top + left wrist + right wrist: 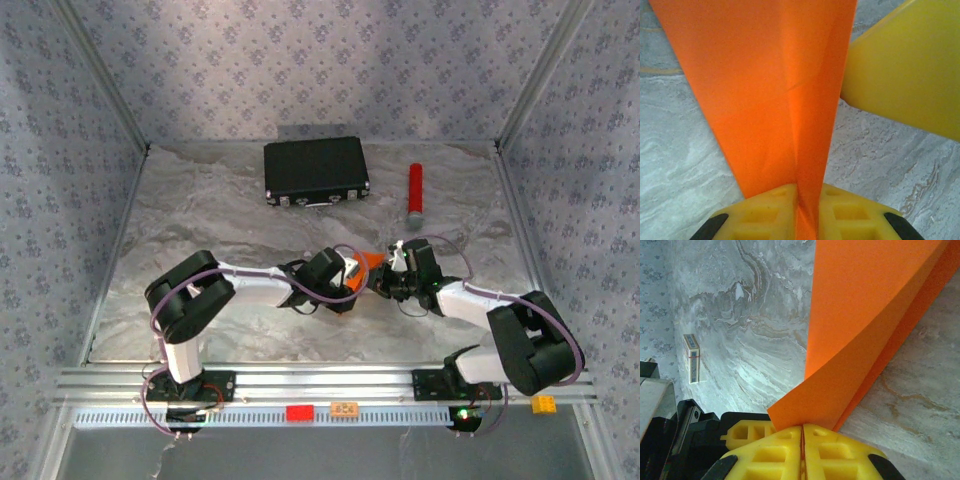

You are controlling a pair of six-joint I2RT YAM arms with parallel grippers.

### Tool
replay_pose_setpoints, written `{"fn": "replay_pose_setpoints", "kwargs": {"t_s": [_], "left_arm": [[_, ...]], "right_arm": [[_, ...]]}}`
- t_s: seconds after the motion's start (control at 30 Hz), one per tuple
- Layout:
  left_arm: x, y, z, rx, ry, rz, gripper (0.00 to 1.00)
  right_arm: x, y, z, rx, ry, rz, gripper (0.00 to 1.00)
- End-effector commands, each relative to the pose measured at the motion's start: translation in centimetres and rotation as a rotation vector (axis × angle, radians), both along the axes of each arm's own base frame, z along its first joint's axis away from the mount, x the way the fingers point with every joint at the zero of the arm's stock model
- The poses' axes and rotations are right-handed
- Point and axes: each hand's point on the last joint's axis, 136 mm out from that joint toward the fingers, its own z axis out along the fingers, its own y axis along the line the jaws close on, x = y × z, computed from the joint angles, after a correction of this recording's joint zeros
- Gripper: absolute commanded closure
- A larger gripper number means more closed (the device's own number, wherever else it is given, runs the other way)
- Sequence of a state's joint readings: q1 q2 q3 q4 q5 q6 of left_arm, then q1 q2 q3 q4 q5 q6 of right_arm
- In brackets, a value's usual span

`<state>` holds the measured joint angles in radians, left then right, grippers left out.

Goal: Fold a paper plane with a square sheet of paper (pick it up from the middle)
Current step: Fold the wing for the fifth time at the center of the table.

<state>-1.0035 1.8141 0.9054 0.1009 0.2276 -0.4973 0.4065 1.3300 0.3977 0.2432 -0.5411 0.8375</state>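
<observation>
Closest in, the orange paper [765, 90] comes straight out from between the yellow pads [765, 210] of the left jaws, which are nipped narrow on a folded edge, with a centre crease running away from them. The right jaws are pressed tight together on another edge of the same paper, which bends up and away from them in two layers. I'd say both ends are pinched like this so the fold stays put and the sheet hangs taut between the two grips, seemingly just clear of the grey marbled table [680, 165], ready for the next crease. One yellow finger [910, 65] of the right jaws sits just beside the paper's far edge ahead of the left jaws; whether it touches I can't tell. From above, the left arm [250, 285] is folded at the elbow and reaches inward, the right arm [470, 297] mirrors it, and their wrists nearly meet nose to nose over the middle of the table. Well beyond the jaws, a black case [315, 170] and a red cylinder [414, 188] lie by the back wall, untouched.
</observation>
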Motion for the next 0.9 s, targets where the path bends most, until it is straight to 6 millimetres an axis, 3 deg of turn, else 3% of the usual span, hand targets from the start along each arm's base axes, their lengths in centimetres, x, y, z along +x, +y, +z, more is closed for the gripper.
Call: {"fn": "replay_pose_setpoints", "kwargs": {"t_s": [0.0,0.3,0.57,0.87], "left_arm": [[0.0,0.1,0.6,0.019,-0.022,-0.009,0.85],[-0.1,0.1,0.0,0.033,-0.007,-0.014,0.99],[-0.8,0.0,-1.4,0.063,0.054,-0.023,1.00],[-1.0,-0.3,-2.8,0.037,0.166,-0.015,1.00]], "right_arm": [[0.4,0.0,0.1,-0.007,0.009,-0.012,0.88],[0.2,-0.6,-0.1,-0.015,0.019,-0.025,0.88],[-0.1,-2.3,0.6,-0.035,-0.003,-0.068,0.88],[-0.6,-1.1,1.4,0.023,-0.026,0.006,0.88]]}}
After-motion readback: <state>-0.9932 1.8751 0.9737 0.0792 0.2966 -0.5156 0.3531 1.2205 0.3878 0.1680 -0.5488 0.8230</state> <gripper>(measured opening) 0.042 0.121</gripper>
